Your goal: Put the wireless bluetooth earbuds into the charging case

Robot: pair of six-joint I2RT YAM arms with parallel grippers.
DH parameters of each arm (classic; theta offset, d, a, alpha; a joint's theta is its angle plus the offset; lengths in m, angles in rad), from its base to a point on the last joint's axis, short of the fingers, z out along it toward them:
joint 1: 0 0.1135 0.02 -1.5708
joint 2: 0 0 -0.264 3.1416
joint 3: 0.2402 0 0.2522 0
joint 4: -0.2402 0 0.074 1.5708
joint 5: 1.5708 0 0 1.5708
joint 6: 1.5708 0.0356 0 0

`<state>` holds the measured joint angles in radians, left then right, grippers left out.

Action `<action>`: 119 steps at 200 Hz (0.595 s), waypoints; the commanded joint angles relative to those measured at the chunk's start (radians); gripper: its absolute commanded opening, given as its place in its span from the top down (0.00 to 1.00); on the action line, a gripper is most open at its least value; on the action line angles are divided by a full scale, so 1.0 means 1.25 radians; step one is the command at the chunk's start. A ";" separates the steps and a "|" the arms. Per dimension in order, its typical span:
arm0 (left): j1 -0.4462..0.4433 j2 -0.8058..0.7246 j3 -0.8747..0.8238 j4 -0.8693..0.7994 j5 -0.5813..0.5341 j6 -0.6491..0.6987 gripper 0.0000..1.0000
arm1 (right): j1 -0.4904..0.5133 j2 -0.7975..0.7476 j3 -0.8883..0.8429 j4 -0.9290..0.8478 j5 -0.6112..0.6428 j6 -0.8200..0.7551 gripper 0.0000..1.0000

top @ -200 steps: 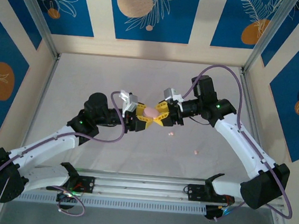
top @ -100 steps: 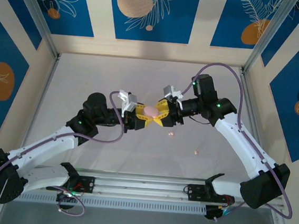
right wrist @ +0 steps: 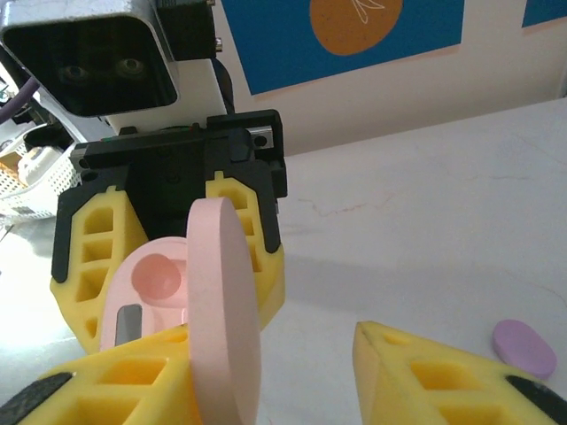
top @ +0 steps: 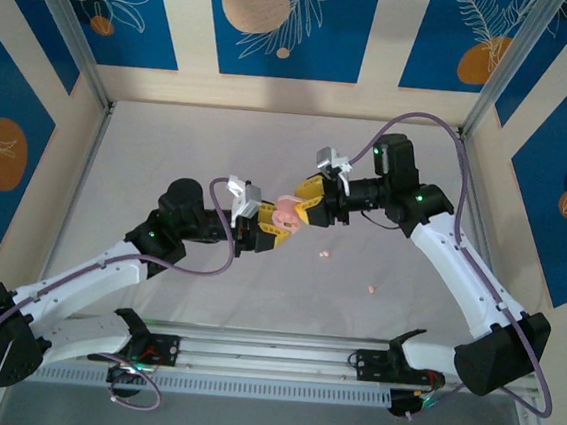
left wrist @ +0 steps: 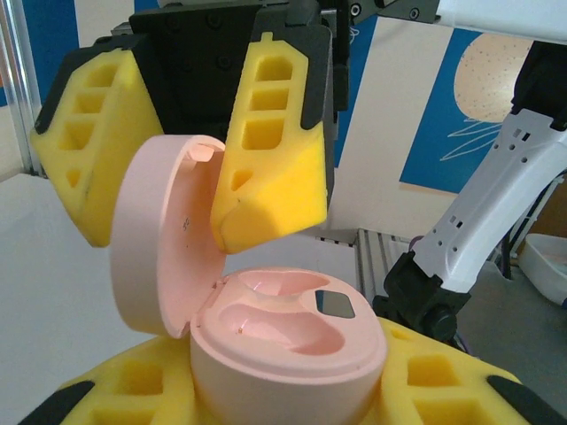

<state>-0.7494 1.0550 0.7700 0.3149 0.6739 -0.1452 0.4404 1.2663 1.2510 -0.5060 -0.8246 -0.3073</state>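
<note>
1. You have the pink charging case [left wrist: 292, 354] low in the middle. Its base sits between the yellow fingers [left wrist: 443, 385] of the left gripper [left wrist: 288, 394], which close on it from both sides.
2. Your lid [left wrist: 164, 248] is swung open on the left side, standing nearly upright.
3. Inside the base you see two shaped wells [left wrist: 266, 319] and a small dark square [left wrist: 335, 304] at the far rim.
4. The right gripper [left wrist: 182, 168] comes in from above with one yellow finger on each side of the lid. The nearer finger [left wrist: 270, 168] overlaps the lid's inner face.
5. Behind, you see a white arm link [left wrist: 496, 195], a blue-and-cream wall panel [left wrist: 443, 88] and the pale table [left wrist: 44, 292].
</note>
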 commanded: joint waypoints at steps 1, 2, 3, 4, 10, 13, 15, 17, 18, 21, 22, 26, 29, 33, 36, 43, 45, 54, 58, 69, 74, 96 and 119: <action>-0.011 -0.008 -0.006 0.056 0.032 -0.010 0.77 | 0.011 -0.014 0.007 -0.002 0.015 -0.019 0.61; -0.011 -0.007 -0.006 0.056 0.032 -0.010 0.77 | 0.012 -0.014 0.007 -0.002 0.016 -0.019 0.61; -0.011 -0.007 -0.006 0.056 0.032 -0.010 0.77 | 0.012 -0.014 0.007 -0.002 0.016 -0.020 0.61; -0.011 -0.007 -0.007 0.055 0.032 -0.011 0.77 | 0.012 -0.014 0.008 -0.001 0.016 -0.020 0.62; -0.012 -0.006 -0.007 0.057 0.032 -0.011 0.76 | 0.014 -0.014 0.008 -0.003 0.019 -0.022 0.64; -0.011 -0.006 -0.007 0.057 0.032 -0.012 0.75 | 0.015 -0.015 0.009 -0.003 0.022 -0.023 0.66; -0.011 -0.005 -0.006 0.057 0.032 -0.013 0.75 | 0.016 -0.015 0.008 -0.002 0.023 -0.024 0.68; -0.012 -0.005 -0.006 0.057 0.031 -0.014 0.74 | 0.016 -0.015 0.008 -0.001 0.024 -0.025 0.70; -0.012 -0.005 -0.006 0.057 0.030 -0.015 0.74 | 0.017 -0.016 0.008 -0.001 0.025 -0.026 0.71; -0.012 -0.004 -0.006 0.057 0.030 -0.016 0.74 | 0.018 -0.016 0.008 -0.002 0.027 -0.028 0.73; -0.012 -0.003 -0.006 0.056 0.029 -0.016 0.73 | 0.019 -0.016 0.008 -0.002 0.027 -0.028 0.73; -0.012 -0.002 -0.006 0.058 0.028 -0.018 0.73 | 0.021 -0.015 0.008 -0.001 0.030 -0.031 0.74; -0.013 -0.002 -0.006 0.056 0.028 -0.019 0.72 | 0.022 -0.015 0.008 -0.002 0.031 -0.031 0.75; -0.012 0.000 -0.005 0.056 0.027 -0.020 0.71 | 0.023 -0.015 0.008 -0.002 0.032 -0.032 0.77; -0.012 0.001 -0.005 0.056 0.026 -0.020 0.71 | 0.024 -0.015 0.009 -0.002 0.032 -0.034 0.79; -0.013 0.003 -0.005 0.055 0.024 -0.021 0.69 | 0.027 -0.016 0.009 -0.002 0.033 -0.038 0.82; -0.013 0.004 -0.004 0.055 0.024 -0.022 0.69 | 0.028 -0.017 0.010 -0.003 0.033 -0.038 0.82; -0.014 0.007 -0.002 0.054 0.024 -0.023 0.67 | 0.032 -0.017 0.011 -0.003 0.036 -0.042 0.85; -0.014 0.009 -0.001 0.052 0.024 -0.024 0.66 | 0.034 -0.017 0.012 -0.005 0.036 -0.045 0.87; -0.015 0.014 0.002 0.049 0.022 -0.028 0.63 | 0.038 -0.016 0.016 -0.012 0.040 -0.052 0.88; -0.014 0.016 0.004 0.046 0.021 -0.029 0.63 | 0.039 -0.017 0.016 -0.012 0.046 -0.053 0.88; -0.015 0.022 0.010 0.040 0.019 -0.028 0.61 | 0.043 -0.017 0.017 -0.016 0.056 -0.063 0.88; -0.016 0.025 0.011 0.040 0.016 -0.030 0.59 | 0.048 -0.018 0.019 -0.022 0.069 -0.070 0.88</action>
<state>-0.7509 1.0801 0.7650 0.3370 0.6609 -0.1776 0.4835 1.2587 1.2510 -0.5209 -0.7517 -0.3641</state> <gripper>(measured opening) 0.407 0.130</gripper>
